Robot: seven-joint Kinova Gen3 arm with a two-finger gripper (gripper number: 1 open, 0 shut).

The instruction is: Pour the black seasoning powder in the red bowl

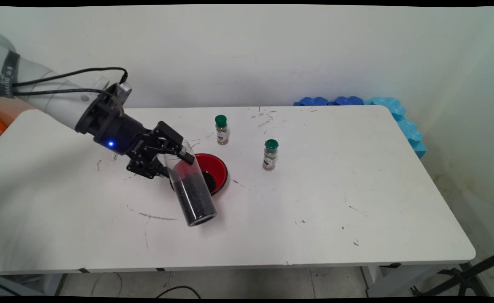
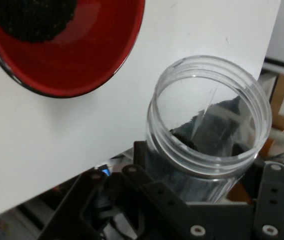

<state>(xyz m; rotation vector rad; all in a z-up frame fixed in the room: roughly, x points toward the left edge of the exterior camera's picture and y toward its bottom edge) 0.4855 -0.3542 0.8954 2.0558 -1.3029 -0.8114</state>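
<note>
My gripper (image 1: pixel 173 162) is shut on a clear plastic jar (image 1: pixel 191 189), gripping it near its open mouth. The jar hangs tilted above the white table (image 1: pixel 314 189), its base toward the near edge, and black grains fill its lower half. Just behind it sits a red bowl (image 1: pixel 218 167) with some black grains in it, partly hidden by the jar. In the hand view the lidless jar (image 2: pixel 209 130) rises between my gripper's (image 2: pixel 209 187) linkage arms. The red bowl (image 2: pixel 86 55) lies at the upper left with a heap of black grains (image 2: pixel 31 17).
Two small spice bottles with green caps stand behind and right of the bowl, one (image 1: pixel 221 129) farther back, one (image 1: pixel 270 155) nearer. Blue foam pieces (image 1: pixel 398 115) line the table's far right corner. Black cables (image 1: pixel 70 82) hang along the arm.
</note>
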